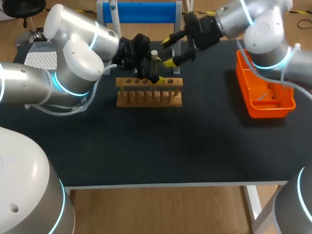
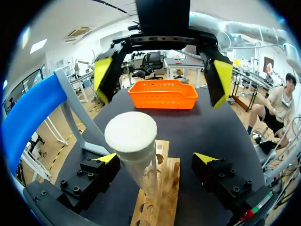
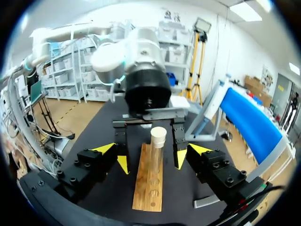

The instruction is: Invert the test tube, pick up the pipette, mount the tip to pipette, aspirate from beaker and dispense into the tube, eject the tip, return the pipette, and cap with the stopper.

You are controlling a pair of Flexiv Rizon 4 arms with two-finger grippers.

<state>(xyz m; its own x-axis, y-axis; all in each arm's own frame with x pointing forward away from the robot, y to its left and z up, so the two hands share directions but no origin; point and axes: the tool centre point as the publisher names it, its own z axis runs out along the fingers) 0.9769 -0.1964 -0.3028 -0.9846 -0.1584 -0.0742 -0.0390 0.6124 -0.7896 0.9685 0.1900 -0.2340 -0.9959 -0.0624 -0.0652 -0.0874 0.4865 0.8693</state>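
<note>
The black bench (image 1: 161, 146) is matte and dark, with a pale front edge, and the wooden test tube rack (image 1: 148, 91) stands on it toward the far side. A test tube (image 3: 156, 157) stands upright in one of the rack's holes, its mouth closed by a pale stopper (image 2: 130, 132).

The left arm (image 1: 73, 63) comes down over the rack. The left jaws are apart, and their yellow fingertips (image 2: 107, 158) flank the tube just above the rack; from the right wrist view a gap shows on each side of the glass. The right arm (image 1: 263, 29) hangs behind the rack and higher up. The right jaws are spread wide, facing the stopper from beyond the rack, with nothing between them.

An orange basket (image 1: 265, 92) sits well off to the robot's right of the rack, near the bench's edge. Behind the rack stands a blue-barred stand (image 1: 141, 12) on grey legs. Far to the rack's left, at the bench's corner, is a white box (image 1: 41, 59) with a grid of holes.
</note>
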